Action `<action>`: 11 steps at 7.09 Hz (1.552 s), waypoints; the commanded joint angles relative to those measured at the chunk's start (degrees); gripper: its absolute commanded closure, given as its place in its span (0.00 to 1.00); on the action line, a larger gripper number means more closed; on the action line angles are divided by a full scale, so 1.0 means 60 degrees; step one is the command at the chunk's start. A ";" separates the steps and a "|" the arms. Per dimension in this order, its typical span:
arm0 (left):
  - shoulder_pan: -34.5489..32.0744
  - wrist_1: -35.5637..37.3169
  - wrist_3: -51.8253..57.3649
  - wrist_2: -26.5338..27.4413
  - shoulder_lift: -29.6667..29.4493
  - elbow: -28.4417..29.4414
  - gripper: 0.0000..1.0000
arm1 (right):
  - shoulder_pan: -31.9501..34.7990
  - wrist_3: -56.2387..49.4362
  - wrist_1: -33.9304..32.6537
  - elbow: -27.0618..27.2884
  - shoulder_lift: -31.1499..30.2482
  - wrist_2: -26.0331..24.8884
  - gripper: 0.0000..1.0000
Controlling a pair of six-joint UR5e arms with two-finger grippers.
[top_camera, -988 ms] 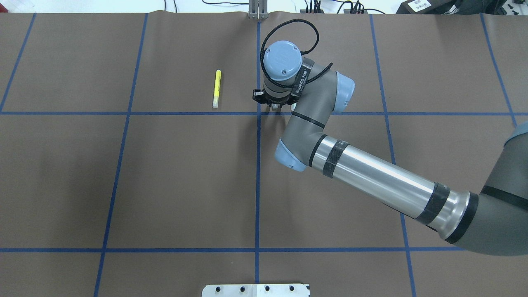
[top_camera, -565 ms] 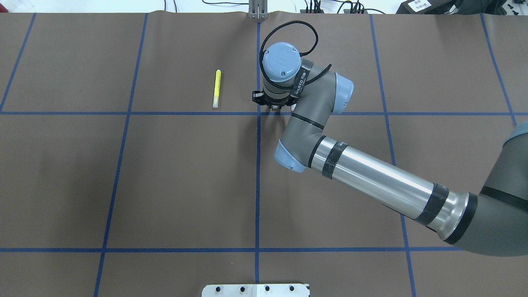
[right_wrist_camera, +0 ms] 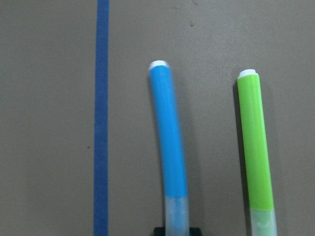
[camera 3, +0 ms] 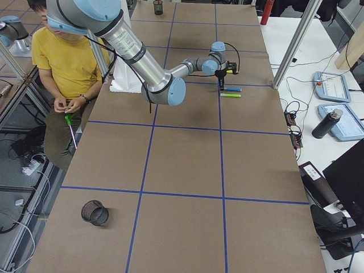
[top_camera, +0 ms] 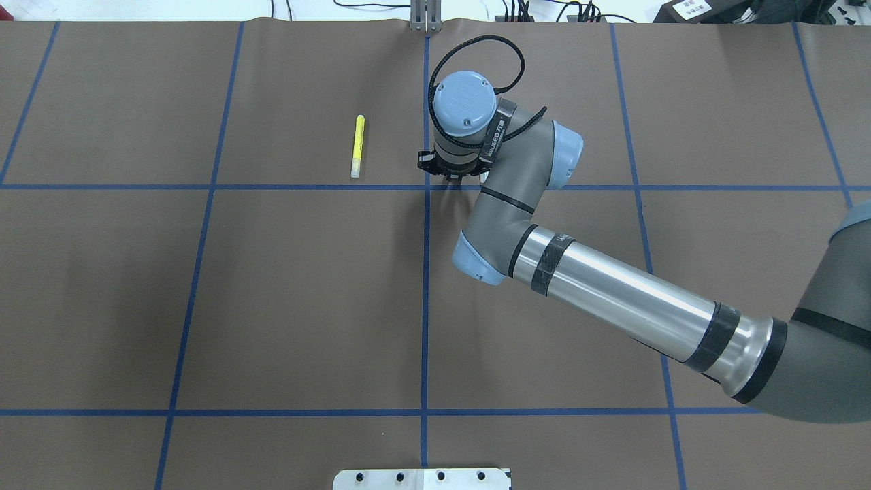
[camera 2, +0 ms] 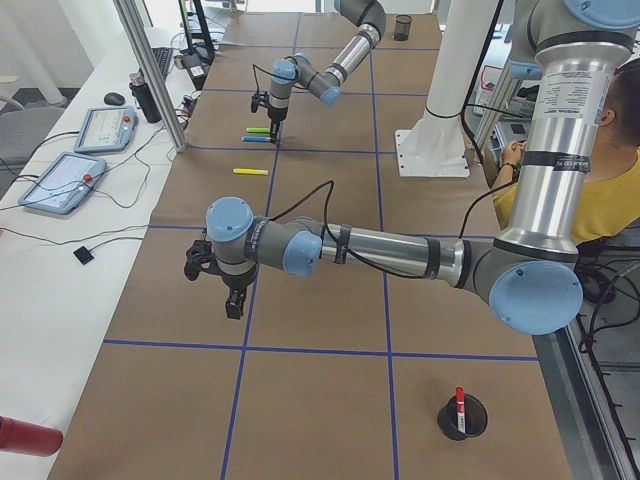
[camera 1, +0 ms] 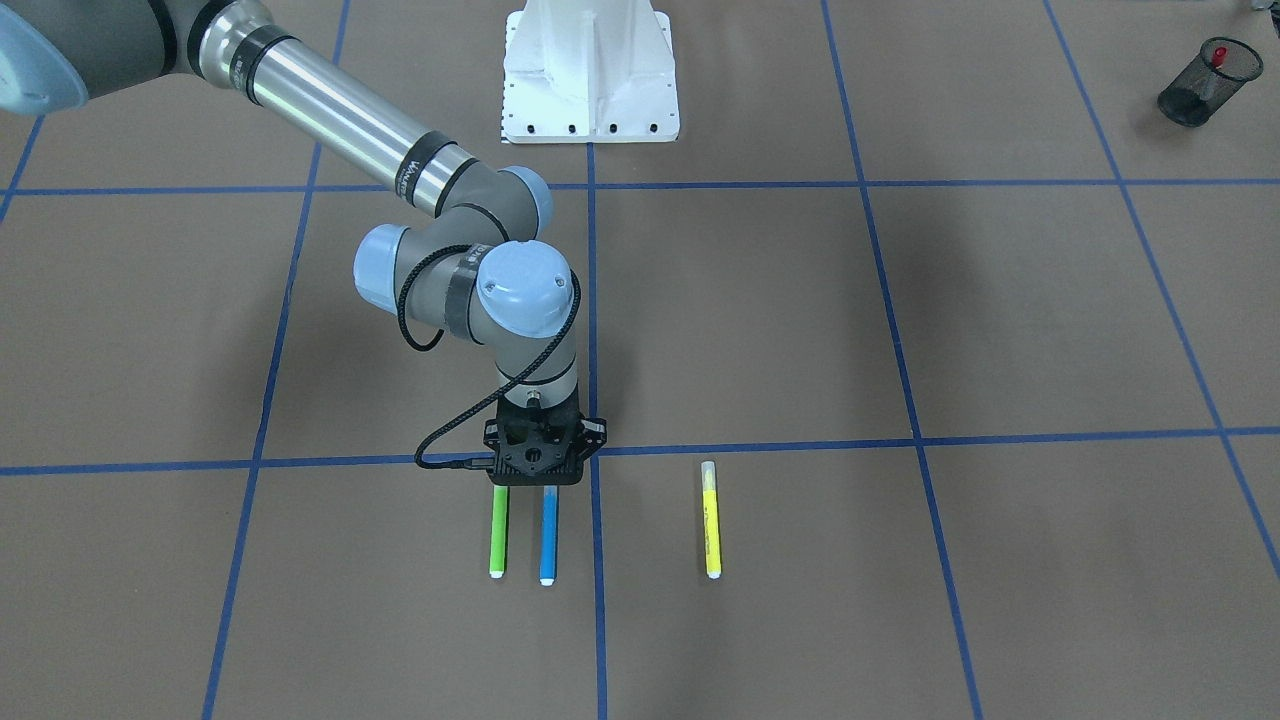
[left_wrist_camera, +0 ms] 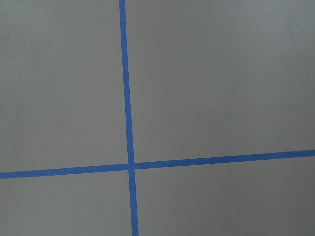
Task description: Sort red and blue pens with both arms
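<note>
**Blue pen [camera 1: 548, 535] beneath the right gripper [camera 1: 545, 478]; red pen [camera 1: 1218, 54] in a cup [camera 1: 1195, 90]**

The blue pen lies flat on a brown table [camera 1: 900, 320], just beside a blue tape line [camera 1: 597, 620]. A green marker [camera 1: 498, 530] lies parallel on its other side, close by but not touching. A yellow marker [camera 1: 711, 520] lies parallel across the tape line, a little further off.

The right arm [camera 1: 330, 110] reaches in from above, and its gripper points straight down over the blue pen's clear-capped end. In the right wrist view the cap runs to the bottom edge, where a small black part meets it. Whether the fingers pinch the cap or stand spread around it cannot be told.

The red pen stands in a black mesh cup, well apart from the markers, towards the table's end on the robot's left.

The left arm [camera 2: 390, 250] holds the left gripper [camera 2: 228, 295] above bare table near a tape crossing, between the cup and the markers. It shows only from the side, so whether its fingers are spread or pressed together cannot be told.
</note>
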 commanded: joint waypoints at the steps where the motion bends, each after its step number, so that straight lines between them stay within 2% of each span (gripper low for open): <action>1: 0.0006 0.0000 -0.0014 0.0000 0.0000 -0.0014 0.00 | 0.0014 -0.0002 -0.0014 0.0043 0.0066 -0.0012 1.00; 3: -0.0008 0.0000 -0.0014 0.0000 0.0000 -0.0044 0.00 | 0.0262 -0.0002 -0.0087 0.0566 0.0140 0.0002 1.00; 5: -0.0008 0.0000 -0.0014 0.0000 0.0000 -0.0088 0.00 | 0.0482 0.0027 -0.1179 0.1896 0.0052 0.0075 1.00; 6: -0.0008 0.0000 -0.0014 -0.0015 0.0000 -0.0102 0.00 | 0.0599 0.0042 -0.2143 0.3020 -0.0296 0.0148 1.00; 7: -0.0008 0.0000 -0.0014 -0.0015 0.0014 -0.0102 0.00 | 0.0934 -0.0002 -0.2748 0.4206 -0.0981 0.0758 1.00; 8: -0.0008 0.0000 0.0015 0.0000 0.0029 -0.0117 0.00 | 0.1387 -0.0191 -0.2884 0.5334 -0.1945 0.1489 1.00; 9: -0.0008 -0.0406 0.0015 -0.0058 0.0247 -0.0204 0.00 | 0.1768 -0.0961 -0.3031 0.6187 -0.2694 0.1844 1.00; 10: 0.0006 -0.1527 0.0015 -0.0073 0.0640 -0.0089 0.00 | 0.2149 -0.1491 -0.3424 0.6761 -0.3180 0.2095 1.00; 11: 0.0006 -0.2074 -0.0043 -0.0102 0.1108 -0.0146 0.00 | 0.2617 -0.1641 -0.3645 0.7390 -0.3780 0.2503 1.00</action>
